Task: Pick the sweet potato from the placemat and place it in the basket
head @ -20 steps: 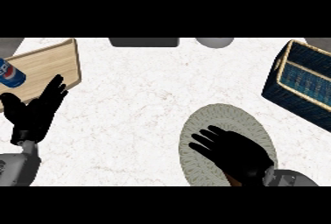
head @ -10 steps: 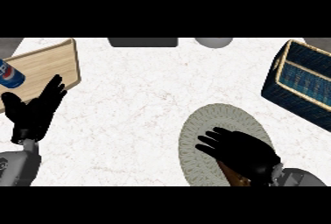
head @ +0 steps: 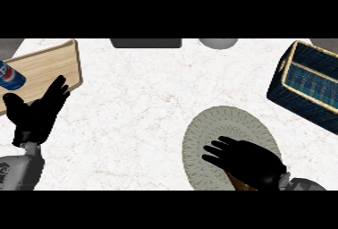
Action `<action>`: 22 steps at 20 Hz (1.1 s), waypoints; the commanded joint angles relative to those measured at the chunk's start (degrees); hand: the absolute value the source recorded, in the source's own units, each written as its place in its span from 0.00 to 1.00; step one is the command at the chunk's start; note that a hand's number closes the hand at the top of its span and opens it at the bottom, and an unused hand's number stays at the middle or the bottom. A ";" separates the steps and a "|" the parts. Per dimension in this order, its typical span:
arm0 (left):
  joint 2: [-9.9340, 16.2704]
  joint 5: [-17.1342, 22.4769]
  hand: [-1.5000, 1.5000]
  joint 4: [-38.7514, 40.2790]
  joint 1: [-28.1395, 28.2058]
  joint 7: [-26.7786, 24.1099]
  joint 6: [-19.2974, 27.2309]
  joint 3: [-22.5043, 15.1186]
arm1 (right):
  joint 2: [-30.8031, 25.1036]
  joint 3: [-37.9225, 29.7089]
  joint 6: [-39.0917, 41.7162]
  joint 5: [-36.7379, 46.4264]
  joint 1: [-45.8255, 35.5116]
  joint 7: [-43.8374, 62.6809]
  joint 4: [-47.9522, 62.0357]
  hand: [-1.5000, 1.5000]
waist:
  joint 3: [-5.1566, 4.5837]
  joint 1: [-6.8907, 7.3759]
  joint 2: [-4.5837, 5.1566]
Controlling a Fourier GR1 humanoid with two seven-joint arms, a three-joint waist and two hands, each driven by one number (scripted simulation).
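The grey-green oval placemat (head: 218, 123) lies on the counter at lower right. My right hand (head: 249, 163) hovers over its near half, fingers spread and only slightly bent, pointing up-left. A brown sliver of the sweet potato (head: 239, 181) shows under the palm; the hand hides the rest of it. The dark blue basket (head: 310, 85) with a tan rim stands at the right edge, well away from the hand. My left hand (head: 36, 114) rests open at the left, fingers up.
A wooden cutting board (head: 46, 67) lies at the upper left with a blue can (head: 10, 76) on its left end. A dark grey object (head: 145, 43) and a grey round one (head: 218, 43) sit along the far edge.
My right hand has slid a little down and right over the placemat, settling over the sweet potato. The left hand and the sweet potato have stayed put.
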 commanded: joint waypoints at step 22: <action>-0.87 -1.57 0.50 -2.36 -1.30 4.76 -3.69 2.99 | 2.79 4.18 -11.50 19.08 -0.70 -9.61 13.45 1.00 | 0.00 0.20 0.06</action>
